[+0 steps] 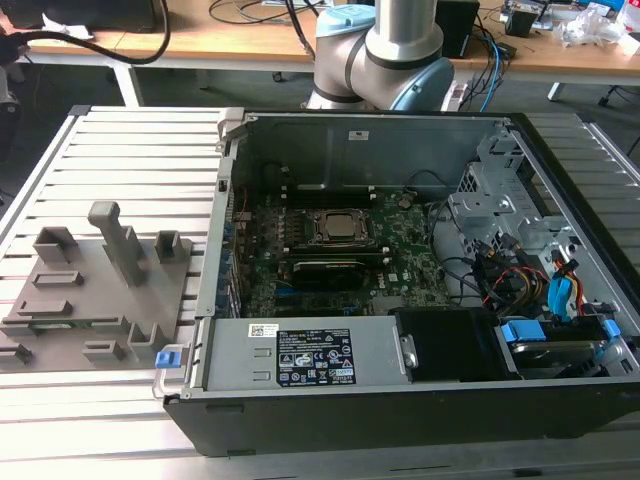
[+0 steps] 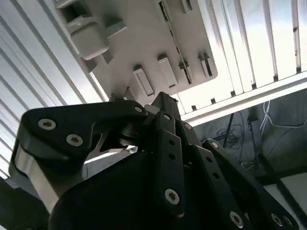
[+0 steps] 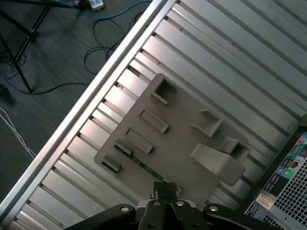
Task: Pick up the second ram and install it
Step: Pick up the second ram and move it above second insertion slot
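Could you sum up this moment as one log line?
tool: over grey plastic holder plate | long green ram stick: lying in plate, not held

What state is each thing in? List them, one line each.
case, open, lying on its side, board exposed.
socket, uncovered, facing up.
holder, flat on the slatted table, beside the case.
ram, lying in the holder, not picked up.
tool, above the holder, high above the ram.
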Robot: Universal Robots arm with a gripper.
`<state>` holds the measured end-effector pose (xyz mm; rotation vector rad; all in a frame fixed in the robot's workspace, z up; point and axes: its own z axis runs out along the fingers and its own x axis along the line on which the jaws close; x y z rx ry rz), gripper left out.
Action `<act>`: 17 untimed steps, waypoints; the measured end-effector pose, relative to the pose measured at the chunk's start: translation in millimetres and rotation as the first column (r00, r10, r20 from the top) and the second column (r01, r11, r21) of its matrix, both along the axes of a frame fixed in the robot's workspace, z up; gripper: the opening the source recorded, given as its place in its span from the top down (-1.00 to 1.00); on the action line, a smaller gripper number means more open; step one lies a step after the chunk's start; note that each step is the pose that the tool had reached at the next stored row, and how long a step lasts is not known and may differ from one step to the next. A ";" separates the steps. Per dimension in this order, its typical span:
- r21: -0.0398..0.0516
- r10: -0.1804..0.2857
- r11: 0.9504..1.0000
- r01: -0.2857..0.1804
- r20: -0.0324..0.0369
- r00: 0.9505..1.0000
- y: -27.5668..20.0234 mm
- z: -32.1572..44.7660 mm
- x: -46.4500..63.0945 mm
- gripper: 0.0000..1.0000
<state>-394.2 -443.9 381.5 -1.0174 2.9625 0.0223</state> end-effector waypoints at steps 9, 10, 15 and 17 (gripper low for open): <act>0.000 0.266 0.964 -0.266 0.000 0.964 0.0 0.0 0.0 0.79; 0.000 0.293 0.956 -0.293 0.000 0.956 0.0 0.0 0.0 0.79; 0.000 0.374 0.927 -0.374 0.000 0.927 0.0 0.0 0.0 0.79; 0.000 0.402 0.916 -0.402 0.000 0.916 0.0 0.0 0.0 0.79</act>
